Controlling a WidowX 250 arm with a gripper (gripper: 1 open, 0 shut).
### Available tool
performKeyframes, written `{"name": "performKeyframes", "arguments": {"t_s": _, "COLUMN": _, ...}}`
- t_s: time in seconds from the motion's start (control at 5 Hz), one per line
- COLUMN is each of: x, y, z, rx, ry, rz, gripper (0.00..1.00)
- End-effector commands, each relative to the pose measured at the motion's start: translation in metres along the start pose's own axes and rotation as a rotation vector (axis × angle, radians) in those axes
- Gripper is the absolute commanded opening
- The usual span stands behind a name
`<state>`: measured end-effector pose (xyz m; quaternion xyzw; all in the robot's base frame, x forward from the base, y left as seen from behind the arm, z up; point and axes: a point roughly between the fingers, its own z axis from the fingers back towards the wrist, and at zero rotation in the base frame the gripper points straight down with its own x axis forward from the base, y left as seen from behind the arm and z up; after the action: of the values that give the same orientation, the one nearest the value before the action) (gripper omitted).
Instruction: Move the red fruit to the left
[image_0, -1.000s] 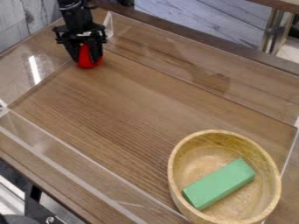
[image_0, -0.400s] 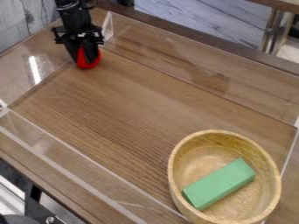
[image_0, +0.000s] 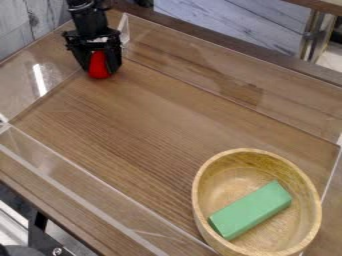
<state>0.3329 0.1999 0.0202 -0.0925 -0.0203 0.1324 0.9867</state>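
Observation:
The red fruit (image_0: 99, 69) is a small glossy red piece resting on the wooden table at the far left, near the back corner of the clear-walled area. My black gripper (image_0: 96, 52) hangs straight down over it. Its fingers stand spread on either side of the fruit's top, and the jaws look open rather than pressed on it. The fruit's upper part is hidden behind the gripper.
A wooden bowl (image_0: 214, 170) holding a green rectangular block (image_0: 251, 209) sits at the front right. Low transparent walls (image_0: 40, 150) ring the tabletop. A table leg and a pale wall lie behind at the right.
The gripper has shifted slightly to the right and stayed at about the same height, and its fingers have spread. The red fruit has stayed at nearly the same spot on the table.

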Motion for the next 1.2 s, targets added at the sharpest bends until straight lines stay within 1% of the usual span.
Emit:
{"name": "performKeyframes", "arguments": {"t_s": 0.0, "x": -0.008, "y": 0.004, "z": -0.006, "rx": -0.033, "ry": 0.035, "rz": 0.003, "gripper": 1.00}}
{"name": "performKeyframes", "arguments": {"t_s": 0.4, "x": -0.003, "y": 0.010, "z": 0.010, "rx": -0.070, "ry": 0.029, "rz": 0.043, "gripper": 1.00}}
{"name": "performKeyframes", "arguments": {"t_s": 0.8, "x": -0.012, "y": 0.013, "z": 0.007, "rx": -0.100, "ry": 0.037, "rz": -0.018, "gripper": 1.00}}
{"name": "performKeyframes", "arguments": {"t_s": 1.0, "x": -0.024, "y": 0.015, "z": 0.016, "rx": -0.115, "ry": 0.032, "rz": -0.002, "gripper": 1.00}}
